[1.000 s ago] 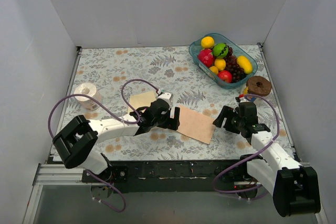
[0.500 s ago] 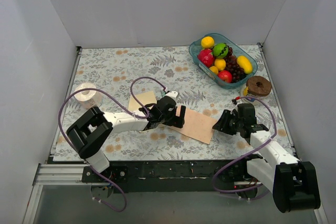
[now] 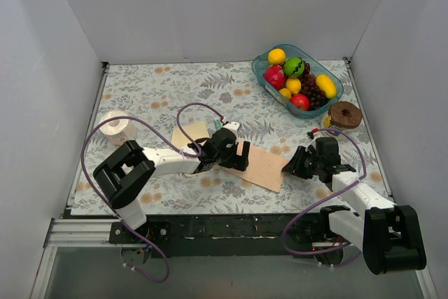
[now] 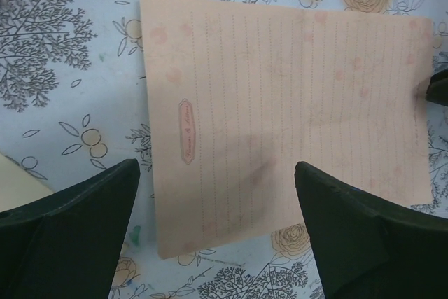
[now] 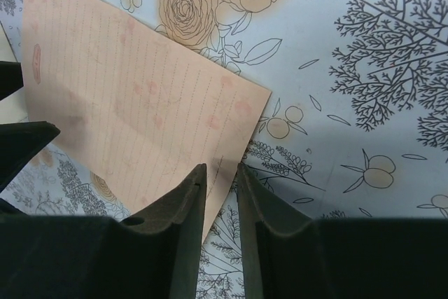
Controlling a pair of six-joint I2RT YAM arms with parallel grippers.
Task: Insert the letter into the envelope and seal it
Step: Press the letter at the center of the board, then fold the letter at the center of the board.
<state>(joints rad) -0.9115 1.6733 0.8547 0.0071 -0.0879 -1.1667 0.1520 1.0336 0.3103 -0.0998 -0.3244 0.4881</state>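
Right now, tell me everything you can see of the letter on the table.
The letter is a salmon-peach paper sheet, ruled with faint dotted lines, dotted with pale pink blotches, with a small oval printed label near one edge. It lies flat and unfolded on the floral tablecloth, askew to the table's edge. The wide-open left gripper straddles one end from above; the right gripper's close-set fingers bracket the edge by the opposite corner. Whether either touches it cannot be told.

The salmon-peach lined paper sheet carried a small framed label with a line of script lettering. The script was too small and faint to read.
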